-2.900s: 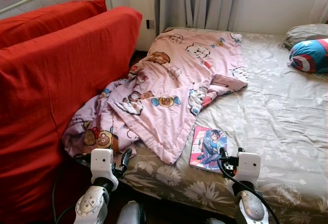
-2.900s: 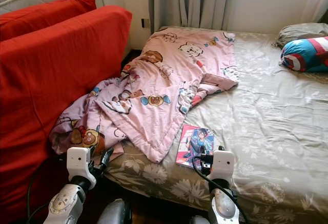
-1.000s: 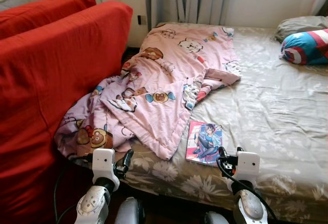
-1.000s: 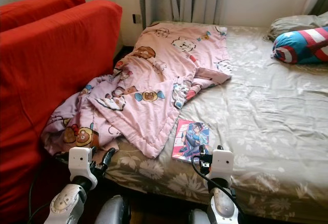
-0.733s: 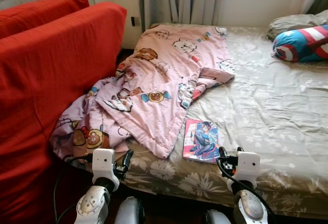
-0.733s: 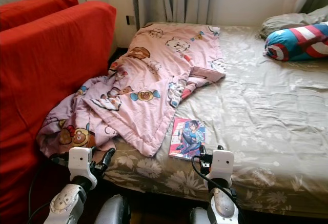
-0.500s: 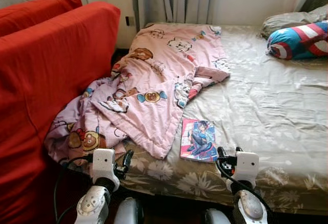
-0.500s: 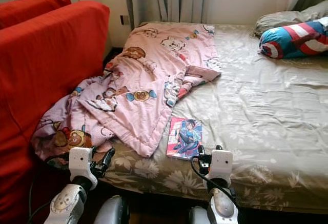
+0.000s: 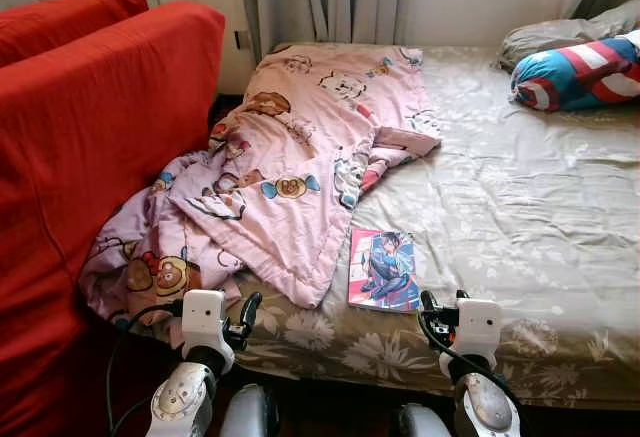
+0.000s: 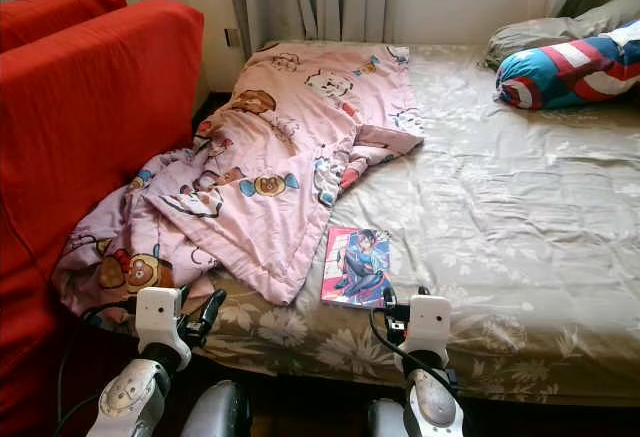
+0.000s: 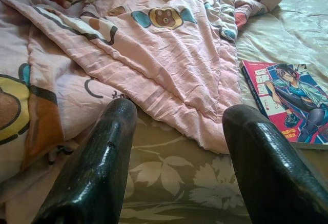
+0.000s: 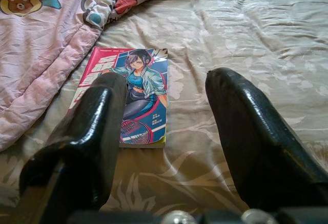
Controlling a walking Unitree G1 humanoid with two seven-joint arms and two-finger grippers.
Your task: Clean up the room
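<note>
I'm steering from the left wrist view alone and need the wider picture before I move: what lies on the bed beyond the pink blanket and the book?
Observer: A blue, red and white striped cushion lies at the bed's far right, against a grey pillow.
Operator: Where is the right gripper?
Observer: The right gripper is open at the near bed edge, aimed at the book.
Operator: Anything left of the blanket?
Observer: A red sofa back stands there; the pink blanket spills off the bed against it.
</note>
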